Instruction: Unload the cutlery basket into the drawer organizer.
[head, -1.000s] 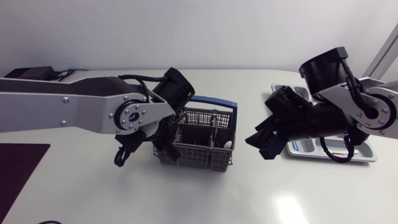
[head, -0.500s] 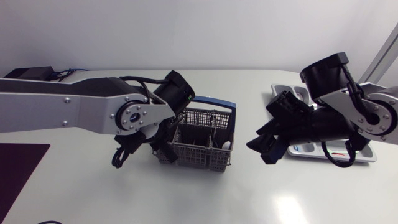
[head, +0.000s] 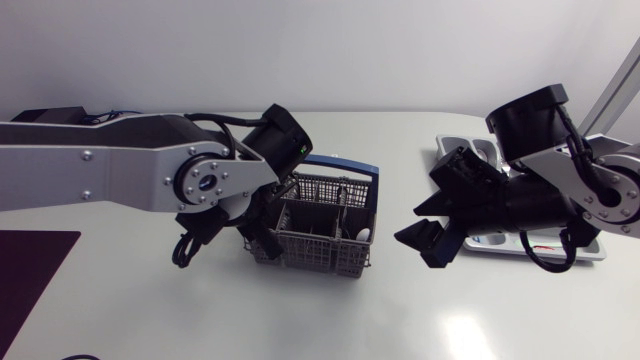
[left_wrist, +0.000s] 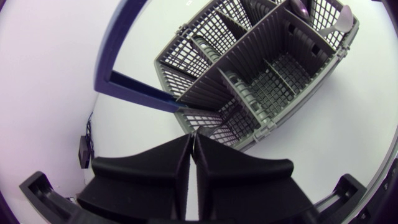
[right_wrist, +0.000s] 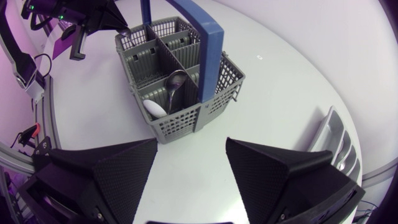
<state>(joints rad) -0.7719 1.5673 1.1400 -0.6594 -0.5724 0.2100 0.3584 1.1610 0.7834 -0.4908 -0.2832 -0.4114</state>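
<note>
From above, the left arm (head: 150, 175) covers the basket's (head: 325, 225) left wall. The right arm (head: 540, 200) hides most of the organizer (head: 480, 147) — its contents cannot be told. The right wrist view cuts it to one corner. The spoons (right_wrist: 173, 84) show only their bowls — the handles are sunk in the basket.

White table (head: 400, 320) bears basket (head: 320, 258), organizer (head: 465, 146), perhaps a dark mat (head: 30, 270).

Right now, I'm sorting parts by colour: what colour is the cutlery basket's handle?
The handle is blue, above the grey basket; clearest in the right wrist view.
</note>
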